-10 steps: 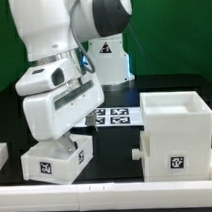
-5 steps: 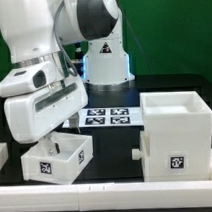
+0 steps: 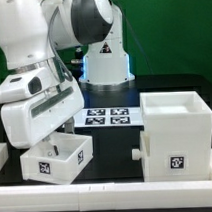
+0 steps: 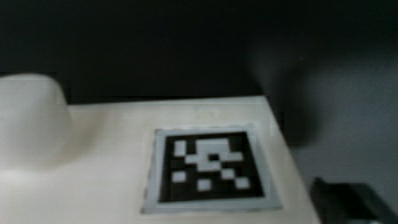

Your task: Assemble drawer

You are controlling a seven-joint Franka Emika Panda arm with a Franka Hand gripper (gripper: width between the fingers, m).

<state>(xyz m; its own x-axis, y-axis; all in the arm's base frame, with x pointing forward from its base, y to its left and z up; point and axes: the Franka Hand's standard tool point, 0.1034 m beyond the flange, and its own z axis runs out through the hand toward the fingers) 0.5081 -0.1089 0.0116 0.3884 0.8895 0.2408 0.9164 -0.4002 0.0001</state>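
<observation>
We find the drawer set spread along the lower half of the exterior view: a small open-top tray (image 3: 56,157) sits at the lower left of the frame on the black table (image 3: 116,159), its front wall carrying a square tag, and the large cube-shaped casing (image 3: 175,136) stands at the lower right, top open, with a tag low on its front face and a small white knob-like bit on its left side. A sliver of another white part (image 3: 0,154) shows at the far left edge. Between tray and casing, farther back, the marker board (image 3: 108,117) lies flat on the table. The arm's white wrist housing hangs over the tray at the left, and the gripper's fingers show below it, reaching down into the tray with the jaws open. The wrist view gives us what the exterior one lacks: a close, blurred look at a white surface (image 4: 107,150) bearing one black-and-white tag (image 4: 210,168), with a rounded white shape at one side. No fingertips show clearly there, but the gripper is open, though whether it is moving stays unknown to us.
</observation>
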